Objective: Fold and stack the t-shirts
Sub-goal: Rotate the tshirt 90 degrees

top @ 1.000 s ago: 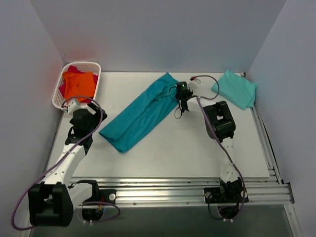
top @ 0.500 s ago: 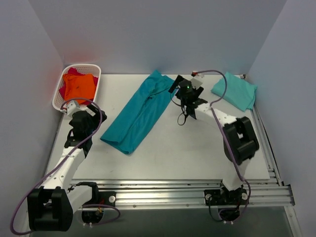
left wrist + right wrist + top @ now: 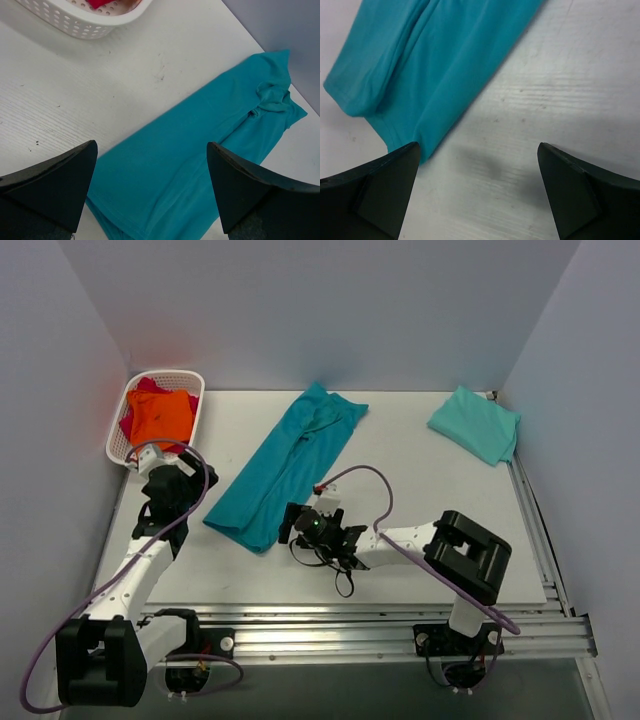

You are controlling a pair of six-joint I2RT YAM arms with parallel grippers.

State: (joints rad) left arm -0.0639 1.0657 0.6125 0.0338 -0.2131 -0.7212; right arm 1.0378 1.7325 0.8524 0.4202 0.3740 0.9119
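A deep teal t-shirt [image 3: 290, 465], folded lengthwise, lies in a long diagonal strip across the table's middle. My right gripper [image 3: 298, 524] hangs open just right of its near end. In the right wrist view bare table lies between the jaws [image 3: 477, 150], and the teal hem corner [image 3: 445, 55] is at upper left. My left gripper [image 3: 172, 480] is open left of the strip, its jaws [image 3: 151, 150] spread above the teal cloth [image 3: 200, 125]. A mint-green t-shirt [image 3: 478, 422] lies folded at the back right. Orange [image 3: 160, 415] and magenta-red [image 3: 145, 387] shirts sit in the basket.
The white lattice basket [image 3: 115, 440] stands at the back left corner, and its rim [image 3: 75, 27] shows in the left wrist view. A metal rail [image 3: 380, 625] runs along the near edge. Walls close in the back and both sides.
The right gripper opened and let go of the teal shirt's far end, then swung down to the shirt's near end. The far end lies rumpled. The left arm barely moved.
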